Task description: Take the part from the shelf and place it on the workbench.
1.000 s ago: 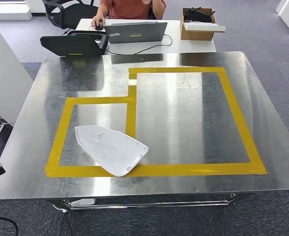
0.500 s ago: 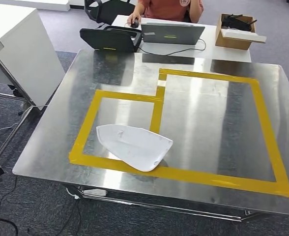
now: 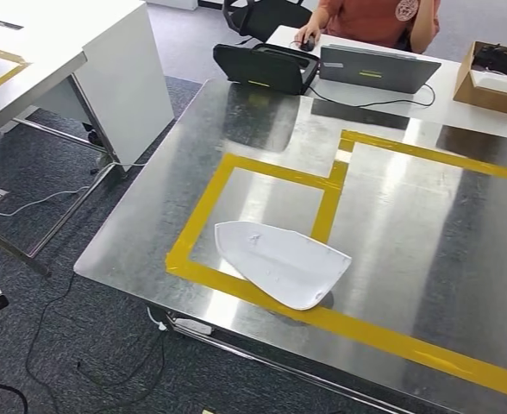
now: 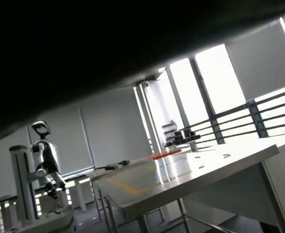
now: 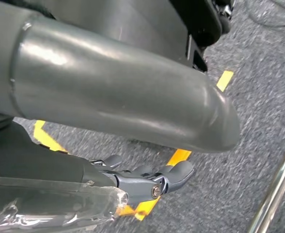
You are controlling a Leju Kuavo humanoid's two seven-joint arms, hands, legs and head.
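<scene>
Part: the white part (image 3: 282,263) lay flat on the steel tabletop (image 3: 172,185), near the front edge, mostly inside the smaller rectangle of yellow tape (image 3: 205,197), with its rounded end across the front strip and its far end close to the left strip.
Tabletop: reflective metal, marked with two joined yellow tape rectangles, the larger one running off toward the right of the head view.
Right hand: the right hand (image 5: 148,180) hung above grey carpet with yellow floor tape beneath; its dark fingers (image 5: 177,174) were stretched out side by side with nothing between them, and the thick grey thumb (image 5: 134,104) stood well clear of them.
Left hand: a dark blurred mass covered the upper part of the left wrist view, and I could not tell how the hand's fingers lay.
Behind the tabletop: a white desk (image 3: 446,82) carried a black case (image 3: 264,67), a grey laptop (image 3: 378,69) and a cardboard box (image 3: 491,79); a person in a red shirt (image 3: 381,13) sat there with a hand on a mouse (image 3: 308,41).
Left side: a white table (image 3: 55,52) stood on the carpet, with cables (image 3: 49,203) trailing on the floor.
Left wrist view: a white table (image 4: 192,170), bright windows and another robot (image 4: 46,160) on a stand.
</scene>
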